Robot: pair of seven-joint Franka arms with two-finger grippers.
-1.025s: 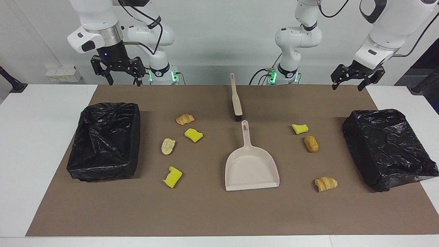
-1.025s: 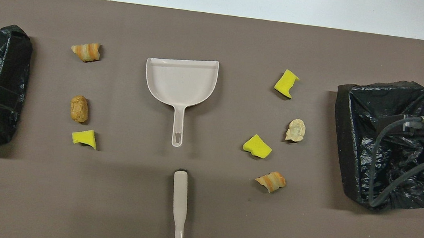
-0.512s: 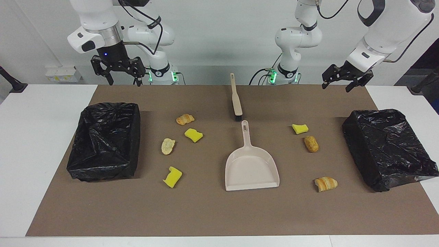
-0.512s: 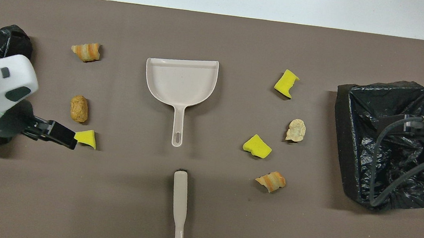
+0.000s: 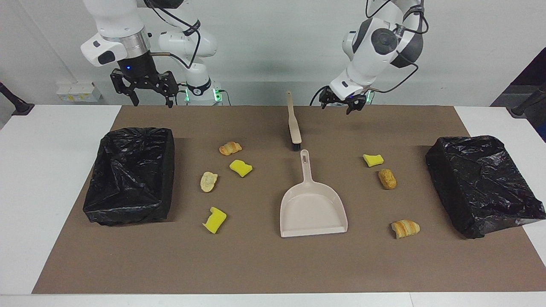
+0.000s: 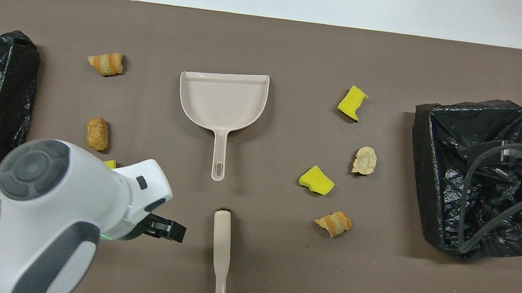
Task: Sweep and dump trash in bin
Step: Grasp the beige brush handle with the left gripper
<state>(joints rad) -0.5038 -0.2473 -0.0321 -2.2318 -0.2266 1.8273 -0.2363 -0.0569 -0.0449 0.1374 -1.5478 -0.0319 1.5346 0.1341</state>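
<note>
Brown matting (image 5: pixel 264 264) covers a white table (image 5: pixel 42 170) against a pale wall. From overhead the left arm's white casing hides most of one yellow sponge chunk (image 6: pixel 110 163), and the brush (image 6: pixel 221 255) handle is cut off at the frame's edge. The left gripper (image 5: pixel 344 103) hangs above the mat near the robots, beside the brush, angled downward; its fingers are parted wide. The right gripper (image 5: pixel 147 91) hovers with fingers spread wide, holding nothing, above the mat's edge near the black-lined bin (image 5: pixel 130 175) at the right arm's end. The trash (image 5: pixel 230 148) lies scattered on the mat either side of the beige dustpan (image 5: pixel 312 209). A second bin (image 5: pixel 482 183) sits at the left arm's end. No writing is legible.
</note>
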